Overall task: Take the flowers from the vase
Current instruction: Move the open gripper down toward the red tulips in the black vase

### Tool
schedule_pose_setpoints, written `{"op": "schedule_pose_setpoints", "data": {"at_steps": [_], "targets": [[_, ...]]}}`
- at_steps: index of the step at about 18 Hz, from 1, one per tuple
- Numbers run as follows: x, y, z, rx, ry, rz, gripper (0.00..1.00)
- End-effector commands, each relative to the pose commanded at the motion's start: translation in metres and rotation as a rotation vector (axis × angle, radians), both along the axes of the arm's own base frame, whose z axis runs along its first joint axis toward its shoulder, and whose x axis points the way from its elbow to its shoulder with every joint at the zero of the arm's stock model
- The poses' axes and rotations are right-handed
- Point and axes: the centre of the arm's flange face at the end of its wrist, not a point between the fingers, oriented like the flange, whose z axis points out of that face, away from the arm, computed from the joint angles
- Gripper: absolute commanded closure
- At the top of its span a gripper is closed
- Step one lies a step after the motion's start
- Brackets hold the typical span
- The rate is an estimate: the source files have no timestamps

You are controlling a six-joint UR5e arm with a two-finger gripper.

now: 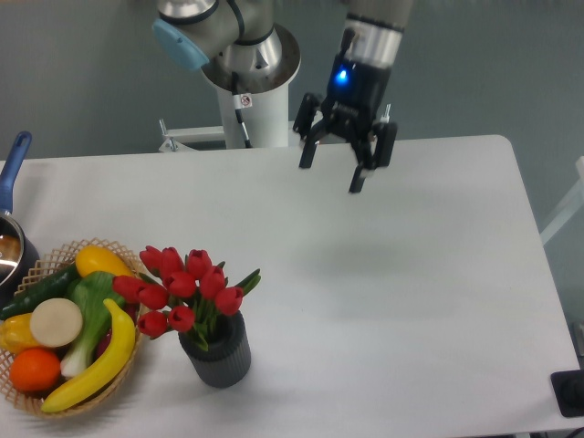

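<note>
A bunch of red tulips, the flowers (182, 290), stands in the vase (219, 356), a short dark grey ribbed pot near the table's front left. Green leaves stick out to the right of the blooms. My gripper (330, 173) hangs open above the far middle of the table, well up and to the right of the flowers. Nothing is between its fingers.
A round wicker basket (120, 379) with yellow, green and orange fruit and vegetables sits just left of the vase. A pot with a blue handle (11, 173) is at the left edge. The arm's white base (255, 109) stands behind the table's far edge.
</note>
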Motion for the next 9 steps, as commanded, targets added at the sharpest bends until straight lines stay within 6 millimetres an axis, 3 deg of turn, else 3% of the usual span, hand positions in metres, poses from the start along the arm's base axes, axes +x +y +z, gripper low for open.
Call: {"op": "schedule_pose_setpoints", "data": {"at_steps": [3, 9], "targets": [[0.006, 0.019, -0.016, 0.091, -0.113, -0.046, 0.00], [0.007, 0.032, -0.039, 0.226, -0.278, -0.080, 0.00]]}}
